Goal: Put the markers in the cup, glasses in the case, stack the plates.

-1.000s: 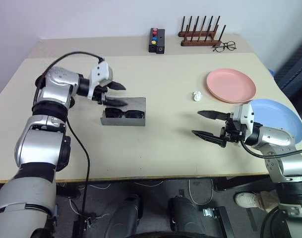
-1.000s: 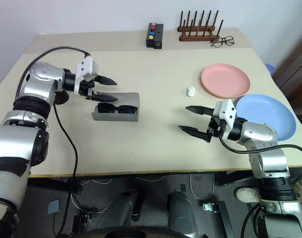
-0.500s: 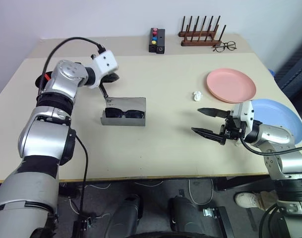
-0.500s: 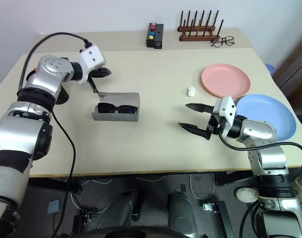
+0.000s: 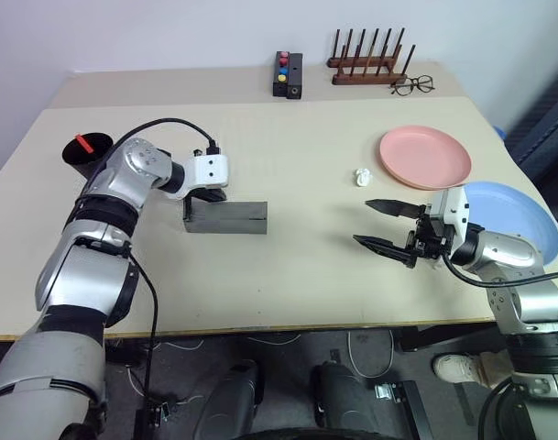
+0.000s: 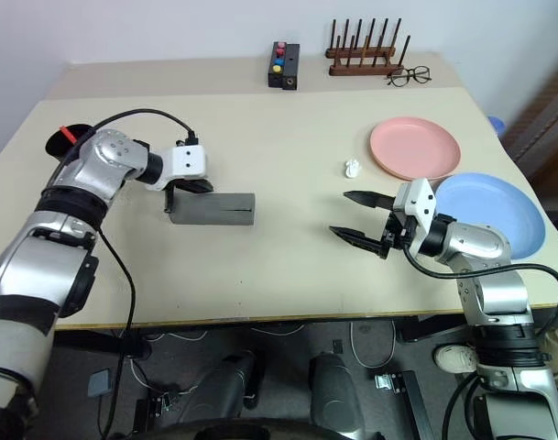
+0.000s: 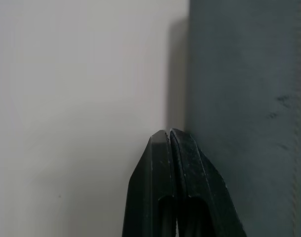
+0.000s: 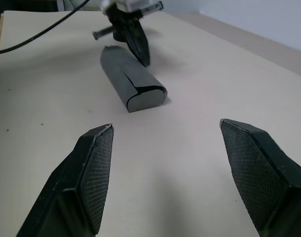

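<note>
From the head views, the grey case (image 5: 225, 217) lies closed on the table (image 5: 288, 275), its contents hidden. The left gripper (image 6: 192, 186) rests against its far edge. A red marker end (image 5: 81, 142) pokes from the black cup (image 5: 88, 156).

Left wrist: fingers (image 7: 185, 192) pressed together beside grey fabric.

Right wrist: right gripper (image 8: 182, 168) spread wide, empty.

Soft, even room light falls from above — no glare on the pale table (image 5: 306, 266). Shadows stay faint and short beside the case (image 5: 225, 217). The left wrist close-up looks dim, slightly soft.
</note>
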`<move>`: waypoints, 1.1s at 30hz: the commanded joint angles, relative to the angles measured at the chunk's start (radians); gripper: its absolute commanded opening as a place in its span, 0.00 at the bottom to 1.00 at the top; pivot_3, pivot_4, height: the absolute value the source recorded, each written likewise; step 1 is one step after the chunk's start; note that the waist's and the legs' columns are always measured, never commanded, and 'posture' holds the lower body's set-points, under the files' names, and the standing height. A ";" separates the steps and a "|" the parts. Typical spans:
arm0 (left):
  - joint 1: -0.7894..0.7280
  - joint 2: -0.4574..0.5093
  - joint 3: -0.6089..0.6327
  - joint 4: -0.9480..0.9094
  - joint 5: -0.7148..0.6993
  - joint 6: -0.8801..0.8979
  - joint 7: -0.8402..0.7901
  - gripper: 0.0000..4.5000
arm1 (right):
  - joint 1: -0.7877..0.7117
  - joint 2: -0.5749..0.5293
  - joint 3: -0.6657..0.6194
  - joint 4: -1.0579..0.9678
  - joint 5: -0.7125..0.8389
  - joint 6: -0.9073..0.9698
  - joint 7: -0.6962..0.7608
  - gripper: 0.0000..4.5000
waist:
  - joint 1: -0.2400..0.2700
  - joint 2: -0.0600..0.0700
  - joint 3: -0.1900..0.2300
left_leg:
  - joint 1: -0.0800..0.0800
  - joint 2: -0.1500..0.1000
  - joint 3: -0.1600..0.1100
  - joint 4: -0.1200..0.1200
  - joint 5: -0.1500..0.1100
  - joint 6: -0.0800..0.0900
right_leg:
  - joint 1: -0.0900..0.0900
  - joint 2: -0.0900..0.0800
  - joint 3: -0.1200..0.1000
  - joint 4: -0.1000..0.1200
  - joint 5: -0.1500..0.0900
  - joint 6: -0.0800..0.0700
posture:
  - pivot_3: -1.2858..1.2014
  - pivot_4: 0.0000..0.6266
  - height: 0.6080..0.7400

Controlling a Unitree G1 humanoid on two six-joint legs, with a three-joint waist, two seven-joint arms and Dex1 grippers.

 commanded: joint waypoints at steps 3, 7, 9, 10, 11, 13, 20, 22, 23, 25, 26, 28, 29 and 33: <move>0.132 0.046 0.040 -0.242 -0.059 0.092 -0.025 0.01 | 0.005 0.011 -0.013 -0.024 0.000 -0.002 -0.023 0.78 | 0.002 0.000 0.000 | 0.000 0.000 0.000 0.000 0.000 0.000 | 0.000 0.000 0.000 0.000 0.000 0.000 | 0.52 0.24 1.00; 0.183 0.037 0.091 -0.324 -0.077 0.171 0.092 0.01 | 0.012 0.027 -0.016 -0.027 -0.022 0.006 -0.087 0.78 | 0.004 0.000 0.000 | 0.000 0.000 0.000 0.000 0.000 0.000 | 0.000 0.000 0.000 0.000 0.000 0.000 | 0.52 0.24 1.00; 0.163 0.001 0.179 -0.346 -0.159 0.241 0.172 0.01 | 0.017 0.037 -0.032 -0.044 -0.034 0.033 -0.154 0.78 | 0.008 0.000 0.000 | 0.000 0.000 -0.001 0.000 0.000 0.000 | 0.000 0.000 0.000 0.000 0.000 0.000 | 0.52 0.24 1.00; 0.153 -0.026 0.241 -0.360 -0.239 0.286 0.183 0.01 | 0.022 0.041 -0.044 -0.058 -0.042 0.048 -0.196 0.78 | 0.008 0.000 0.000 | 0.000 0.000 -0.001 0.001 0.000 0.000 | 0.000 0.000 0.000 0.000 0.000 0.000 | 0.52 0.24 1.00; 0.150 -0.044 0.280 -0.374 -0.292 0.318 0.184 0.01 | 0.026 0.042 -0.051 -0.069 -0.045 0.059 -0.222 0.78 | 0.008 0.000 0.000 | -0.001 0.000 -0.002 0.001 0.000 0.000 | 0.000 0.000 0.000 0.000 0.000 0.000 | 0.52 0.24 1.00; 0.167 -0.044 0.302 -0.442 -0.335 0.398 0.171 0.01 | 0.040 0.037 -0.067 -0.093 -0.071 0.085 -0.291 0.78 | 0.005 0.000 0.000 | -0.004 -0.001 -0.002 0.002 0.000 0.000 | -0.003 0.000 0.000 0.001 0.000 0.000 | 0.52 0.24 1.00; 0.329 -0.104 0.278 -0.839 -0.527 0.662 0.142 0.54 | 0.039 -0.025 -0.118 -0.063 -0.132 0.188 -0.401 0.78 | 0.002 0.002 -0.001 | -0.006 0.000 -0.001 0.002 0.002 -0.003 | -0.006 0.000 0.001 0.002 0.000 0.000 | 0.52 0.24 1.00; 0.362 -0.124 0.261 -0.916 -0.563 0.729 0.155 0.77 | 0.035 -0.057 -0.131 -0.031 -0.129 0.206 -0.387 0.78 | 0.004 0.001 -0.001 | -0.006 0.000 0.000 0.002 0.001 -0.002 | -0.006 0.000 0.001 0.001 0.000 0.000 | 0.52 0.24 1.00; 0.378 -0.130 0.250 -0.949 -0.579 0.754 0.156 0.88 | 0.035 -0.073 -0.133 -0.016 -0.137 0.204 -0.383 0.78 | 0.006 0.001 -0.001 | -0.006 0.000 0.000 0.002 0.001 -0.002 | -0.005 0.000 0.001 0.001 0.000 0.000 | 0.52 0.24 1.00; 0.406 -0.148 0.232 -0.998 -0.607 0.791 0.164 0.99 | 0.032 -0.096 -0.147 -0.010 -0.119 0.226 -0.365 0.78 | 0.006 0.001 -0.001 | -0.006 0.000 0.000 0.002 0.001 -0.001 | -0.005 0.000 0.001 0.001 0.000 -0.001 | 0.52 0.24 1.00; 0.413 -0.155 0.228 -1.012 -0.615 0.803 0.171 0.99 | 0.032 -0.101 -0.153 -0.010 -0.110 0.235 -0.360 0.78 | 0.006 0.001 -0.001 | -0.006 0.000 0.000 0.002 0.001 -0.001 | -0.005 0.000 0.001 0.001 0.000 -0.001 | 0.52 0.24 1.00; 0.423 -0.171 0.212 -1.036 -0.624 0.818 0.185 0.99 | 0.033 -0.121 -0.161 -0.005 -0.129 0.249 -0.372 0.78 | 0.005 0.002 -0.001 | -0.006 0.000 0.000 0.002 0.001 -0.001 | -0.005 0.000 0.001 0.001 0.000 -0.001 | 0.52 0.24 1.00; 0.425 -0.183 0.206 -1.044 -0.626 0.822 0.201 0.99 | 0.039 -0.132 -0.164 0.002 -0.141 0.259 -0.376 0.78 | 0.005 0.002 -0.001 | -0.006 0.000 0.000 0.002 0.001 -0.001 | -0.005 0.000 0.001 0.001 0.000 -0.001 | 0.52 0.24 1.00; 0.422 -0.200 0.168 -1.050 -0.611 0.811 0.229 0.99 | 0.055 -0.156 -0.168 0.045 -0.179 0.289 -0.402 0.78 | 0.006 0.002 -0.001 | -0.006 0.000 0.000 0.002 0.001 -0.001 | -0.005 -0.001 0.001 0.001 0.000 -0.001 | 0.52 0.24 1.00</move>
